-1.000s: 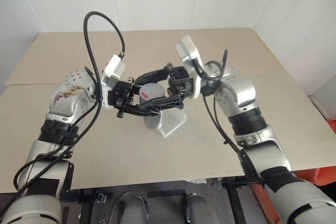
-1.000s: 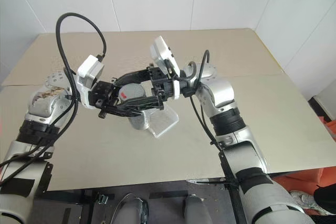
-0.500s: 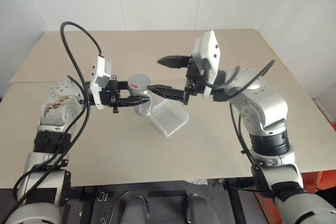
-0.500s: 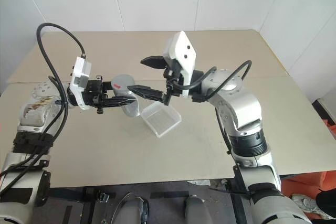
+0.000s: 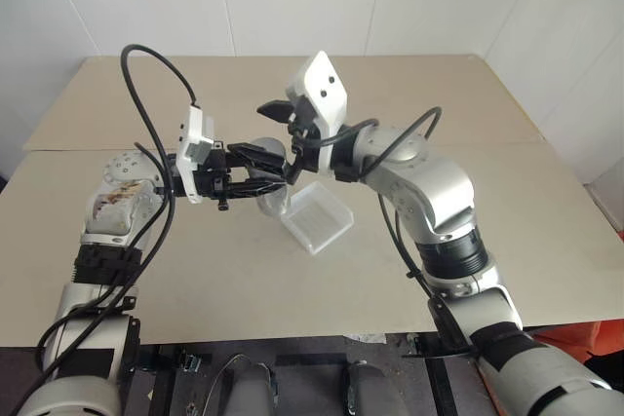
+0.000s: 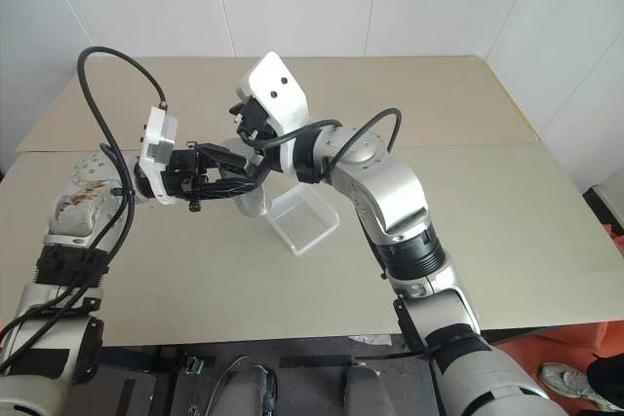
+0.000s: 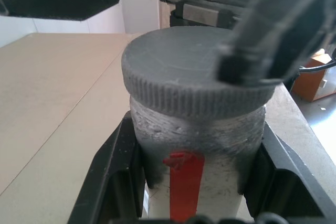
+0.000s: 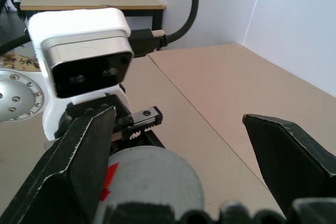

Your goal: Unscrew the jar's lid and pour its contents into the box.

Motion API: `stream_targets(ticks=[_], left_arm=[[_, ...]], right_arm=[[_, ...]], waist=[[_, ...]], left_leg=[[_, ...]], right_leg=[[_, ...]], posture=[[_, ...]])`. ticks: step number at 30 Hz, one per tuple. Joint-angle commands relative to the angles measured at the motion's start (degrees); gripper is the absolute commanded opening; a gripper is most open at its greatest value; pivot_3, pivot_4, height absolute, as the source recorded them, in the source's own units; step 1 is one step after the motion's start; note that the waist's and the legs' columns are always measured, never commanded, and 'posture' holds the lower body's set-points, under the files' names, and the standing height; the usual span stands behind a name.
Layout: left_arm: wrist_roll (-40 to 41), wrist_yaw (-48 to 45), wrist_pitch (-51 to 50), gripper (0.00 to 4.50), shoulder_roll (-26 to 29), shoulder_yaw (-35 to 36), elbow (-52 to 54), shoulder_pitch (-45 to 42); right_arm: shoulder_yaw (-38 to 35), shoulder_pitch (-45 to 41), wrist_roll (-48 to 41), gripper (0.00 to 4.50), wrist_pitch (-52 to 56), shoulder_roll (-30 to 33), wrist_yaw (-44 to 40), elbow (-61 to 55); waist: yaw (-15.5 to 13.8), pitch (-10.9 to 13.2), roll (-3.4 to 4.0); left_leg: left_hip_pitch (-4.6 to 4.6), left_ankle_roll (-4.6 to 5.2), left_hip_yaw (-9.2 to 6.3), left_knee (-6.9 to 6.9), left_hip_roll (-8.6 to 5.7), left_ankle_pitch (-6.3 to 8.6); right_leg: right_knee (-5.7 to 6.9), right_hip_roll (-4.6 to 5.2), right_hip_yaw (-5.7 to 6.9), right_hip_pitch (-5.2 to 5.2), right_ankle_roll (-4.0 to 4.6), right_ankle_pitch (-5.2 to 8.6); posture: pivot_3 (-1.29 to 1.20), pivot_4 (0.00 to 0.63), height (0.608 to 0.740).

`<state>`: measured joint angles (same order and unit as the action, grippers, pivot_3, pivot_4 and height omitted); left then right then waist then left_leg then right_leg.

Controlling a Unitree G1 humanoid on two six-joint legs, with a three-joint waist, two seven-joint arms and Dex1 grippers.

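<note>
Above table, left gripper clamping light, slick jar; right gripper gaping, straddling ribbed lid — grip its rim.

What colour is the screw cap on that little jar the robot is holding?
Grey: the round ribbed screw lid on the small clear plastic jar. The left wrist view shows it best.

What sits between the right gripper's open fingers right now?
The lid, still on the jar clamped by the left gripper; the right wrist view shows it.

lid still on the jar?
On. The grey lid caps the jar, held upright between the left gripper's fingers.
</note>
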<state>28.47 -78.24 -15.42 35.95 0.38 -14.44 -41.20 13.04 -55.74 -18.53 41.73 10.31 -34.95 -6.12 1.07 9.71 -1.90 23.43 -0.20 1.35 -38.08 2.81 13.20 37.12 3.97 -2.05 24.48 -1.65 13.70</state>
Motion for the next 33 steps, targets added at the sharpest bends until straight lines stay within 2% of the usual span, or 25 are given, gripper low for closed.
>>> stream_targets(ticks=[1,11,23,33], left_arm=[[0.67,-0.41,-0.02,1.99,1.04,1.49,2.48,-0.99],[0.35,-0.28,0.22,1.99,0.91,1.45,1.56,-1.89],[0.99,-0.33,-0.85,1.99,1.55,1.81,3.2,-1.56],[1.75,-1.6,-1.92,1.99,3.56,2.72,4.39,0.36]], right_arm=[[0.17,0.1,0.24,4.46,0.88,0.9,-0.36,-1.85],[0.59,1.31,-1.84,4.46,3.6,0.44,-0.37,-7.76],[1.22,0.64,0.91,4.46,0.81,-0.45,0.46,-2.78],[-1.82,1.68,0.7,4.46,-1.62,3.93,-1.66,-1.6]], waist=[[0.01,0.0,0.0],[0.04,0.0,0.0],[0.13,0.0,0.0],[0.13,0.0,0.0]], left_leg=[[0.0,0.0,0.0,0.0,0.0,0.0],[0.0,0.0,0.0,0.0,0.0,0.0],[0.0,0.0,0.0,0.0,0.0,0.0],[0.0,0.0,0.0,0.0,0.0,0.0]], right_leg=[[0.0,0.0,0.0,0.0,0.0,0.0],[0.0,0.0,0.0,0.0,0.0,0.0],[-0.01,-0.01,0.0,0.0,0.0,0.0],[-0.02,0.0,0.0,0.0,0.0,0.0]], posture=[[0.0,0.15,0.74],[0.0,0.15,0.74],[0.0,0.15,0.74],[0.0,0.15,0.74]])
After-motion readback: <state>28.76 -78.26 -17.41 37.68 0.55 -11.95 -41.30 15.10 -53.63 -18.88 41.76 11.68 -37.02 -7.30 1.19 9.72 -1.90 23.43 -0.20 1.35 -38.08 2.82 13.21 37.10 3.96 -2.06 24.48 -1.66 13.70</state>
